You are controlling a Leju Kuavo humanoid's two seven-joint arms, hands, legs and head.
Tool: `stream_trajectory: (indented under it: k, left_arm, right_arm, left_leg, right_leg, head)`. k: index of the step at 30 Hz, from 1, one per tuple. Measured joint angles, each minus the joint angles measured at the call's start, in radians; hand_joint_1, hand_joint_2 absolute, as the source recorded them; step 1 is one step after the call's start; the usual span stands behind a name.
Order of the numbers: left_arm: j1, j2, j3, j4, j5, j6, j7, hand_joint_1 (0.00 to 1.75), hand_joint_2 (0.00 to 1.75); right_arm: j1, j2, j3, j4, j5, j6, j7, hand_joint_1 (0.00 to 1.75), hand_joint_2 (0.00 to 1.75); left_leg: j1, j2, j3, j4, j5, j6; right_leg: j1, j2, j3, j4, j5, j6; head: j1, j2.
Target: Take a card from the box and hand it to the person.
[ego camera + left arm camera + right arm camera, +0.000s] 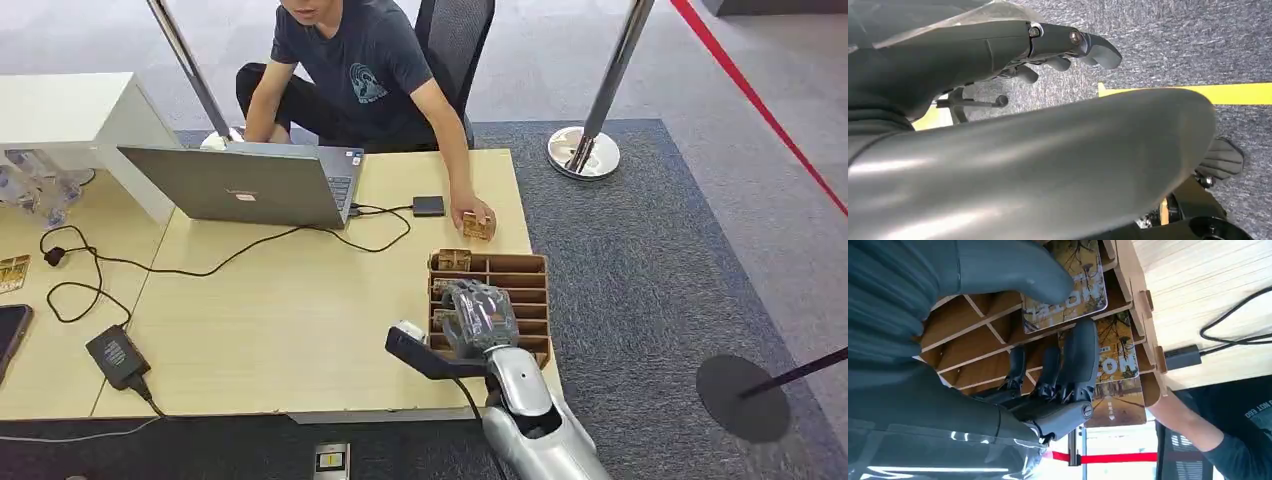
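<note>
Right hand: the right hand (478, 316) is down in the slotted box (523, 279), thumb and fingers (1081, 356) pinching a card (1068, 287).
Left hand: the left hand (1058, 47) hangs over carpet, fingers loosely apart, holding nothing.
Around: a person's hand (474, 216) rests beyond the box; laptop (245, 183), cables, adapter (117, 355).
Surface: pale wooden table (290, 320), grey carpet, stanchion (585, 148).

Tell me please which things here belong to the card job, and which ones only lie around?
Belong to the job:
- wooden box with slots
- cards in the slots
- right hand reaching into the box
- person seated across the table

Just lying about:
- laptop
- black cables
- power adapter
- small black device
</note>
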Motion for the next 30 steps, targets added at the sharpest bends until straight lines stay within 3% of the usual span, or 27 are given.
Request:
stream_trajectory:
  k: [13,15,30]
  left_arm:
    - [0.0,0.0,0.0,0.0,-0.014,-0.004,0.0,0.0,0.0]
    - [0.0,0.0,0.0,0.0,-0.014,-0.005,0.0,0.0,0.0]
    - [0.0,0.0,0.0,0.0,-0.017,-0.008,0.0,0.0,0.0]
  right_arm:
    - [0.015,-0.001,-0.007,-0.021,0.02,0.005,0.023,1.06,1.75]
    - [0.019,-0.001,-0.008,-0.026,0.022,0.008,0.025,1.2,1.75]
    - [0.029,-0.003,-0.015,-0.036,0.03,0.019,0.027,1.4,1.75]
  left_leg:
    - [0.0,0.0,0.0,0.0,0.0,0.0]
    - [0.0,0.0,0.0,0.0,0.0,0.0]
    - [0.0,0.0,0.002,0.0,0.0,0.0]
  right_leg:
    - [0.0,0.0,0.0,0.0,0.0,0.0]
    - [0.0,0.0,0.0,0.0,0.0,0.0]
    - [0.0,0.0,0.002,0.0,0.0,0.0]
  head:
    - [0.0,0.0]
    - [0.0,0.0]
    - [0.0,0.0]
